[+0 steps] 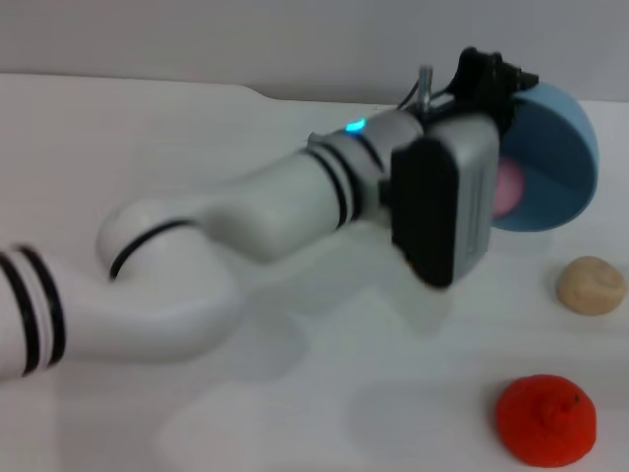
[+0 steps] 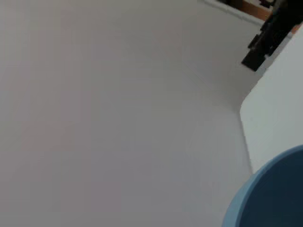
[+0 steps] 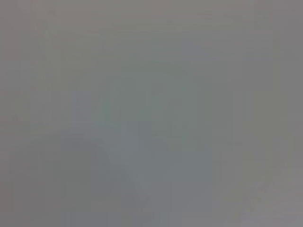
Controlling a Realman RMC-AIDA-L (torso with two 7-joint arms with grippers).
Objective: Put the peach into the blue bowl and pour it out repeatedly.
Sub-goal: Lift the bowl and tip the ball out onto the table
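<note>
At the far right of the white table point(image 1: 246, 413), left gripper point(image 1: 486, 74) holds the blue bowl point(image 1: 555, 167) up off the surface, tipped steeply onto its side with the mouth facing the arm. Jaws seem to pinch the bowl's upper rim, though the wrist housing hides the actual contact; I take them as closed on the rim, not spread. Peach point(image 1: 507, 189) sits just below the jaws, inside the tilted bowl, only a pink sliver showing past the housing. Left wrist view catches a curve of bowl rim against bare table, and a black gripper part at upper right.

Right gripper not in view; its wrist camera shows only flat grey.

Risks, as judged:
- Peach is round and smooth, bowl interior glossy. At this tilt it could roll out fast and run across the table, possibly off the near edge.
- Beige ball point(image 1: 591, 285) and orange bumpy fruit point(image 1: 545, 420) lie below and nearer than the jaws; a rolling peach may knock either.
- Rim grip is narrow. A quick wrist turn could let the bowl swing or slip.
</note>
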